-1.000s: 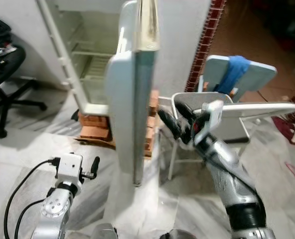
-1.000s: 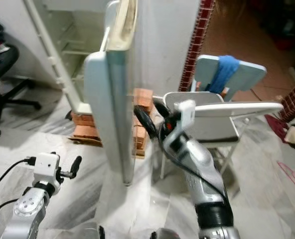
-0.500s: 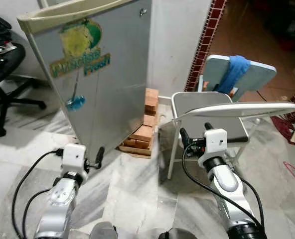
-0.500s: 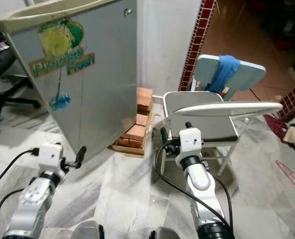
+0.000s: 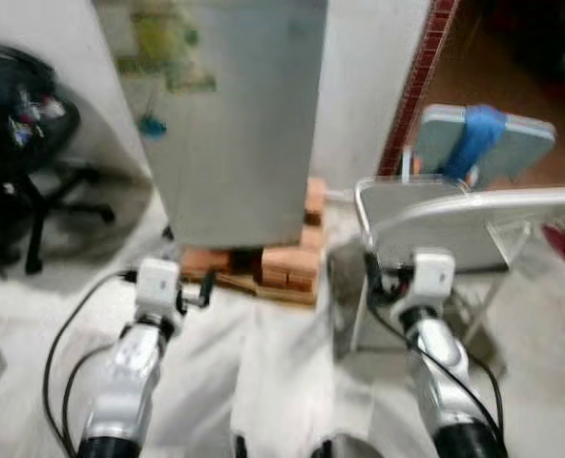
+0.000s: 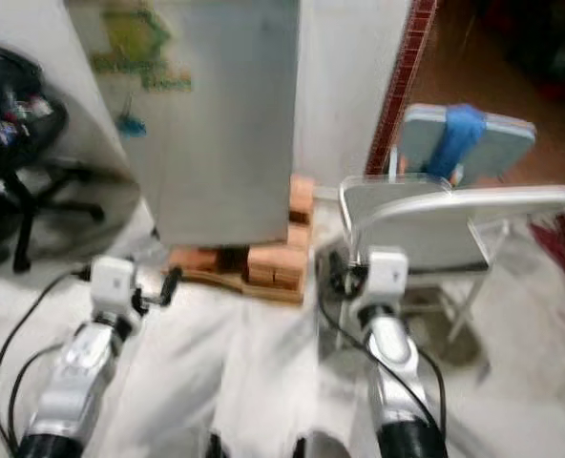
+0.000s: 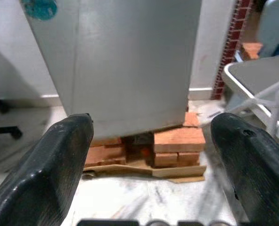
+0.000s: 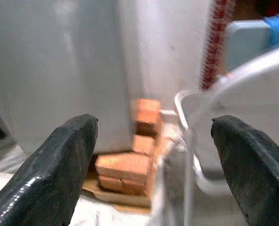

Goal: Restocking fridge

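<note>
The grey fridge (image 5: 235, 124) stands with its door shut, a green and yellow sticker (image 5: 163, 48) near the top of the door. It rests on a stack of red bricks (image 5: 287, 265) over cardboard. My left gripper (image 5: 204, 290) is held low in front of the fridge's base, open with nothing in it; the left wrist view shows its fingers (image 7: 59, 155) spread wide around the bricks (image 7: 177, 143). My right gripper (image 5: 375, 279) is low beside the grey chair, also open and holding nothing, its fingers (image 8: 64, 160) far apart. The eye views are blurred.
A grey folding chair (image 5: 473, 215) stands close on the right, with a pale blue chair carrying a blue cloth (image 5: 478, 134) behind it. A black office chair (image 5: 25, 143) is at the left. A red brick pillar (image 5: 418, 81) rises right of the fridge. Marble floor (image 5: 282, 363) lies ahead.
The fridge door has swung from open to fully shut. My right gripper has dropped from door height to low by the chair. The camera has shifted.
</note>
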Controlling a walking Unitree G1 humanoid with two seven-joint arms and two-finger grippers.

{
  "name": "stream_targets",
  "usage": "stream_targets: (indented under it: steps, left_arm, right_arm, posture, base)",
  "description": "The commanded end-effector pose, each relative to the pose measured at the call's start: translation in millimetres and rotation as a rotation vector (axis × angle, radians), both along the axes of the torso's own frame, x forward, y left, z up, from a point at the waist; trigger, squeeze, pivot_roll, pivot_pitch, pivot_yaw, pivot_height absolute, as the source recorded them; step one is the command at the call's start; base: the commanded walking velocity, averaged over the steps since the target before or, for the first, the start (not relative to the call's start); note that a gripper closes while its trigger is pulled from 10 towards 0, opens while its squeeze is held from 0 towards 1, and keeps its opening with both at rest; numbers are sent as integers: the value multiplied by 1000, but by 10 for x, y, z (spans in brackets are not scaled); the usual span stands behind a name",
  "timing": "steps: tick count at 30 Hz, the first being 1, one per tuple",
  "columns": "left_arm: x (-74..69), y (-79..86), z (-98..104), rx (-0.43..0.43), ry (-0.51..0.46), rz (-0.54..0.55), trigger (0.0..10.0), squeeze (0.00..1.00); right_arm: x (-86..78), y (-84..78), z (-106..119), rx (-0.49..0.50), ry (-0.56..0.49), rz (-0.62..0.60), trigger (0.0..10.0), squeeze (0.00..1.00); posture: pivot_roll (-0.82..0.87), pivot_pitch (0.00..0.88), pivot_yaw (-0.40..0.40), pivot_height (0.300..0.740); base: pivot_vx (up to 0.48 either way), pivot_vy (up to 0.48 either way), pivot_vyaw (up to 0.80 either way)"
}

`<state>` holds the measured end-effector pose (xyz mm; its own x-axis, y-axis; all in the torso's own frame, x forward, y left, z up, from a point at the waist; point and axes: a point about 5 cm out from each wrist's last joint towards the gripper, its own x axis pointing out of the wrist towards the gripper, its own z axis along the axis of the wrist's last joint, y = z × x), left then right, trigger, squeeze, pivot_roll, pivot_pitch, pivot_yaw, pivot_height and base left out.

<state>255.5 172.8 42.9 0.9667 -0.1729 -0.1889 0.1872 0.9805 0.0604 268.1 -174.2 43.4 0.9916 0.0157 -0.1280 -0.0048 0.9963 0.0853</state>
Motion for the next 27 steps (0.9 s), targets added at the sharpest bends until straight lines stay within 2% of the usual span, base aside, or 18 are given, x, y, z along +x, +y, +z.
stream_targets:
  steps: [1, 8, 9, 12, 15, 20, 27]
  left_arm:
    - [5, 104, 13, 26, -3, 20, 10000, 0]
    - [-8, 158, 11, 57, -19, 47, 10000, 0]
    - [13, 172, 37, 82, -52, 57, 10000, 0]
    - [77, 174, 88, 68, -64, 67, 10000, 0]
    - [100, 174, 103, 62, -63, 69, 10000, 0]
    - [103, 162, 97, 58, -62, 66, 10000, 0]
    - [129, 94, 95, 69, -76, 32, 10000, 0]
  right_arm:
    - [21, 6, 46, -4, -30, -20, 10000, 0]
    - [-22, -38, 138, 32, -69, -54, 10000, 0]
    - [-37, -28, 138, 44, -70, -51, 10000, 0]
    - [-77, -43, 121, 19, -58, -53, 10000, 0]
    - [-83, -96, 112, 39, -49, -91, 10000, 0]
    - [-90, -170, 159, -1, -66, -110, 10000, 0]
    - [-57, -175, 159, -1, -58, -112, 10000, 0]
  posture:
    - [46, 0, -10, 740]
    - [35, 3, -3, 740]
    - [30, 5, 3, 740]
    - [28, 4, 2, 740]
    - [25, 4, 5, 740]
    - [13, 6, 12, 740]
    - [18, 0, 5, 740]
  base:
    - [0, 480, 0]
    - [0, 480, 0]
    - [0, 480, 0]
    - [0, 480, 0]
    - [0, 480, -733]
    - [0, 480, -800]
    - [0, 480, -800]
